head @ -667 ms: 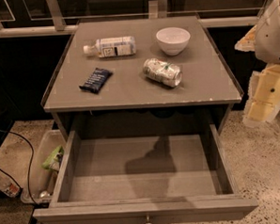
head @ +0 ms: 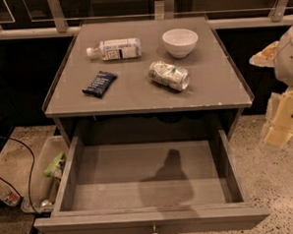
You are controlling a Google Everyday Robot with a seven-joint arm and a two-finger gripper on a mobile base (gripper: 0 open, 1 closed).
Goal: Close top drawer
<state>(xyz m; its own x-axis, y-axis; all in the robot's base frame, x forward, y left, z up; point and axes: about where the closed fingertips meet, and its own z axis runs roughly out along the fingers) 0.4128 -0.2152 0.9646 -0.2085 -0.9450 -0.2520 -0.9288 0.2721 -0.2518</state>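
The top drawer (head: 152,221) is pulled far out from under the grey table top. Its plain grey floor (head: 115,174) is bare except for a shadow, and its small round knob (head: 154,232) shows at the bottom edge of the view. My gripper (head: 284,119), cream-coloured, hangs in the air at the right edge of the view. It is beside the drawer's right side, above the floor, and touches nothing.
On the table top (head: 218,85) lie a plastic bottle (head: 114,49), a white bowl (head: 180,41), a crushed can (head: 169,75) and a dark blue packet (head: 99,84). A clear bin (head: 43,173) and cables stand on the speckled floor at left. A railing runs along the back.
My gripper has shifted slightly right and down at the right edge. The shadow on the drawer floor has moved a little. The drawer stays open.
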